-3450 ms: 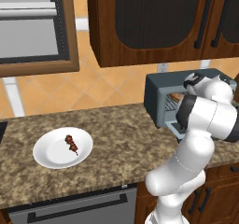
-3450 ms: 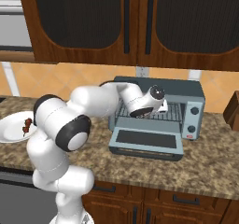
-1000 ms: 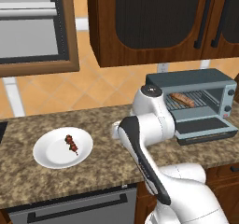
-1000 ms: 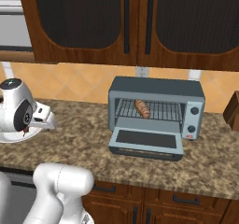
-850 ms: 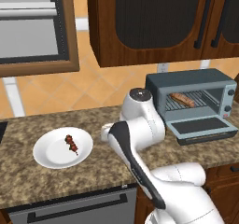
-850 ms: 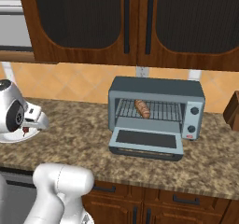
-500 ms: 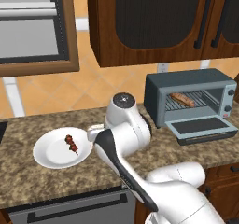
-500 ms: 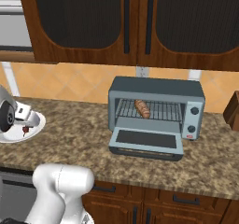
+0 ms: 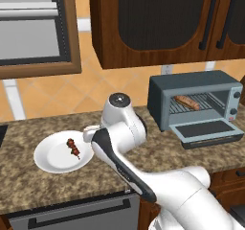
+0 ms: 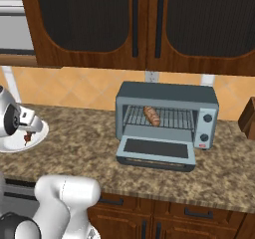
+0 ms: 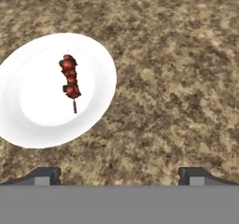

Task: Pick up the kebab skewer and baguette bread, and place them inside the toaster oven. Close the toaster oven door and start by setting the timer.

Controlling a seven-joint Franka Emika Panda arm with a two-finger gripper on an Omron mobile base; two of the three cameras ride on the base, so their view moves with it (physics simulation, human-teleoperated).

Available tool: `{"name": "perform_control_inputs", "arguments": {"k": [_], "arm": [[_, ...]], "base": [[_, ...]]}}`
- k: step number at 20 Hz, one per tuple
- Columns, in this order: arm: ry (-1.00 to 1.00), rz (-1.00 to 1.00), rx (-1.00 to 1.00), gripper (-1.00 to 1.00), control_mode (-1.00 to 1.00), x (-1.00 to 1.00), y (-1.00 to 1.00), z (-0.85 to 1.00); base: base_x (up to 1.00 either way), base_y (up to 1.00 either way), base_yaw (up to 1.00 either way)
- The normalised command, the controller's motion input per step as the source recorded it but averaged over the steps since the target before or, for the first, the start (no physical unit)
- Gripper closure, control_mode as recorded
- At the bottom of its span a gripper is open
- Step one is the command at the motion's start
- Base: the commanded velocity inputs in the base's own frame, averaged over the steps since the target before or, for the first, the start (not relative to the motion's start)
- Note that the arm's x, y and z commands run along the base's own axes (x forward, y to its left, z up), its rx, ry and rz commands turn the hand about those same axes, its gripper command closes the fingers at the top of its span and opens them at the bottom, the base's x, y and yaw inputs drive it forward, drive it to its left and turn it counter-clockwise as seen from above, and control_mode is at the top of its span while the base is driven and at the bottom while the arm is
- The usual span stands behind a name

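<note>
The kebab skewer (image 11: 70,80), a thin stick with dark red meat chunks, lies on a white plate (image 11: 103,64) on the counter. My gripper (image 11: 120,175) hovers over the counter just right of the plate, open wide with nothing between its fingertips (image 11: 44,175). From the left base view the skewer (image 9: 72,148) sits beside my hand, and from the right base view the gripper (image 10: 31,127) hangs just above the skewer (image 10: 27,139). The baguette bread (image 10: 152,115) rests on the wire rack inside the toaster oven (image 10: 167,96). The toaster oven door (image 10: 157,149) is dropped open.
The speckled granite counter (image 9: 158,152) runs from the plate (image 9: 50,159) to the oven (image 9: 194,87). Two knobs (image 10: 207,118) sit on the oven's right panel. Dark wood cabinets (image 10: 124,24) hang above. A brown block (image 10: 248,118) stands at the far right.
My arm has swung left, away from the toaster oven, to the plate's edge near the skewer. The gripper has stayed open. The baguette has stayed on the rack.
</note>
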Motion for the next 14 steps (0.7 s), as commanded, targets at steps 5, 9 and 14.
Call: {"name": "perform_control_inputs", "arguments": {"k": [5,9,14], "arm": [[0.08,0.0,0.0,-1.0,-1.0,0.03,0.64,-0.21],[0.0,0.0,0.0,-1.0,-1.0,0.31,0.38,-0.33],[0.0,0.0,0.0,-1.0,-1.0,0.43,0.23,-0.32]], "base": [[0.0,0.0,0.0],[0.0,0.0,0.0],[0.0,0.0,0.0]]}}
